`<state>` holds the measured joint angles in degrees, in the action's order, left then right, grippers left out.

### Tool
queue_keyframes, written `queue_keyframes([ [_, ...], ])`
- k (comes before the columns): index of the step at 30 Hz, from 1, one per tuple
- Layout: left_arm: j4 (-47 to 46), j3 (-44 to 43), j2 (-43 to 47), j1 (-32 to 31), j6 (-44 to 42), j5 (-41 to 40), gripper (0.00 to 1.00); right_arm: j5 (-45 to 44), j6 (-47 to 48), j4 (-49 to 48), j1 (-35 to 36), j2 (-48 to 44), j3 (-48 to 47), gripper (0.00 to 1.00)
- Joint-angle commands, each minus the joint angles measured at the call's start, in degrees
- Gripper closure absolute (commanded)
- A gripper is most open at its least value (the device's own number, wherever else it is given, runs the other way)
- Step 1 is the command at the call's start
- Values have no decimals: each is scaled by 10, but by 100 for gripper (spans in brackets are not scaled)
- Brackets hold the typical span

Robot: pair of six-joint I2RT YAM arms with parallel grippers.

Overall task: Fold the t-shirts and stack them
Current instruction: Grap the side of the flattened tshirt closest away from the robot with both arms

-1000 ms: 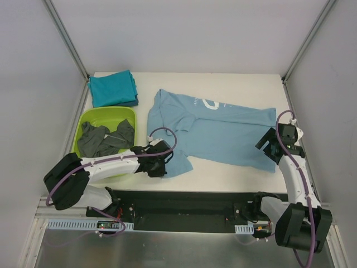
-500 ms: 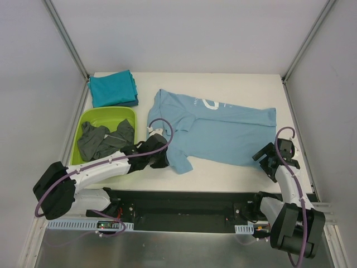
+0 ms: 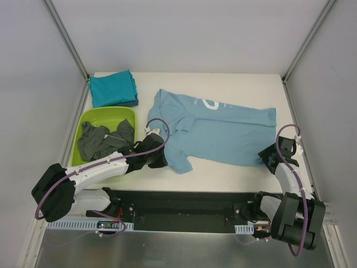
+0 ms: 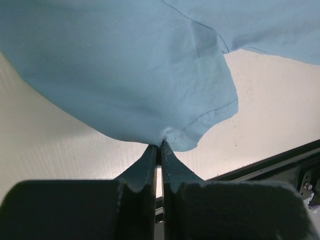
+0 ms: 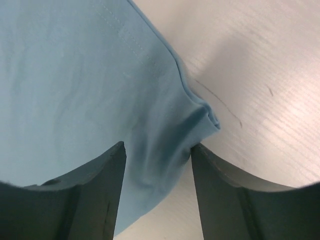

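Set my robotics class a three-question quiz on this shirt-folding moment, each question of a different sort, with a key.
1. True or false: the left gripper is shut on the light blue t-shirt's sleeve edge.
2. Fill in: the right gripper stands ____ astride that shirt's hem corner.
3. Where does the dark grey t-shirt lie? A in the lime-green tub; B on the light blue t-shirt; C in the right gripper.
Key: 1 true; 2 open; 3 A.

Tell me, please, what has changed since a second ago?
The right gripper came down toward the table; its open jaws straddle a corner of the light blue t-shirt. The left gripper shifted slightly, jaws shut on the sleeve hem. Unchanged: teal stack, green tub, grey shirts.
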<state>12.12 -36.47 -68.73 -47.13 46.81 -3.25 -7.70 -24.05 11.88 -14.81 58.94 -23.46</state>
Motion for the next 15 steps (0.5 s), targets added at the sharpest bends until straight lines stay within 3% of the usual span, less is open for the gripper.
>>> queue_keyframes([
  [1, -15, 3, -2, 9, -12, 12, 100, -1, -15, 17, -3, 7, 23, 48],
  [6, -17, 0, 0, 20, -14, 45, 100, -15, -6, 28, -3, -14, 25, 79],
  [12, -26, -14, 4, 33, -18, 69, 100, -2, 21, 34, -4, -22, 11, 99],
  [15, -36, -36, -5, 51, -22, 96, 100, 13, 29, 37, -4, -24, -3, 100],
])
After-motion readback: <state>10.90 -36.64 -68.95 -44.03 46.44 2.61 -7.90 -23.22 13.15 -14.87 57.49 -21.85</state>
